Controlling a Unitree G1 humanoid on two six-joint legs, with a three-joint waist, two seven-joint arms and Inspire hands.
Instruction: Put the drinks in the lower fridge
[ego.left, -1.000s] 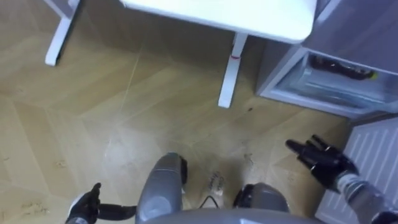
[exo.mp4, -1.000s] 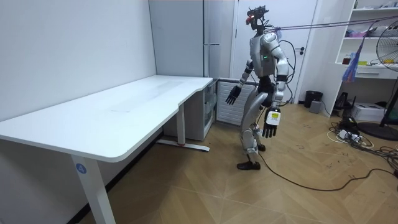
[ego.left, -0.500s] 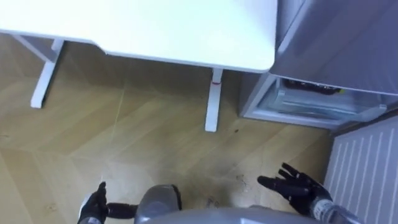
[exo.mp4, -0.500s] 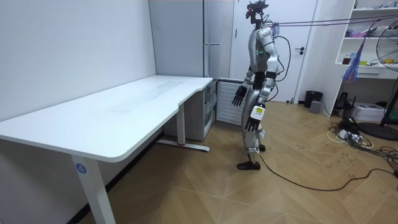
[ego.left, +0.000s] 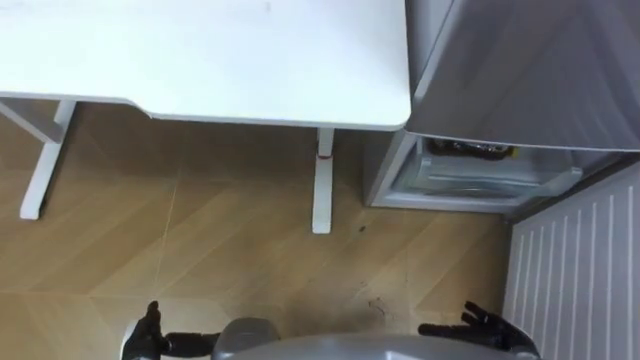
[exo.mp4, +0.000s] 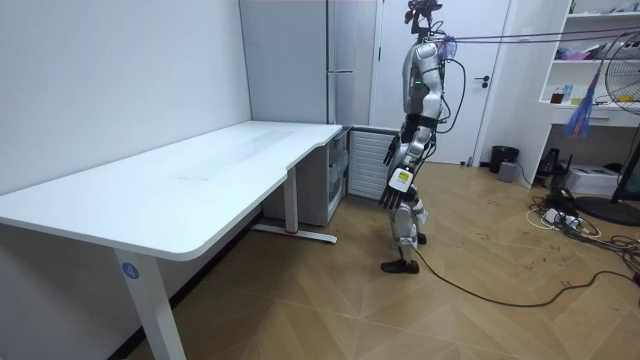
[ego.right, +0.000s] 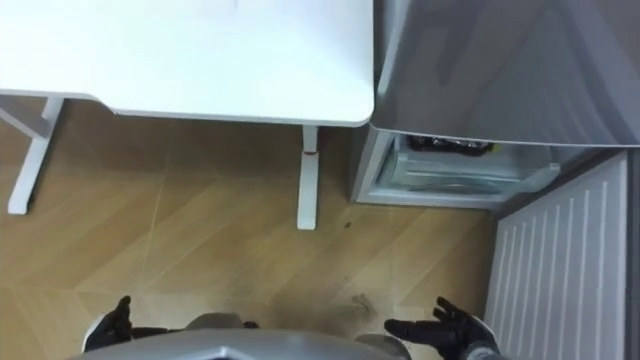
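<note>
right hand (ego.right: 440, 328) is spread and empty, left hand (ego.right: 112, 326) loose too. you face the open lower fridge (ego.right: 455, 178) with no drink; go fetch one.

We see a white desk (ego.left: 230, 60) at twelve o'clock, its legs (ego.left: 321, 190) standing on the wooden floor (ego.left: 200, 250). At two o'clock the lower fridge (ego.left: 470, 185) stands open, a dark item (ego.left: 470, 150) on its shelf, too small to identify.
</note>
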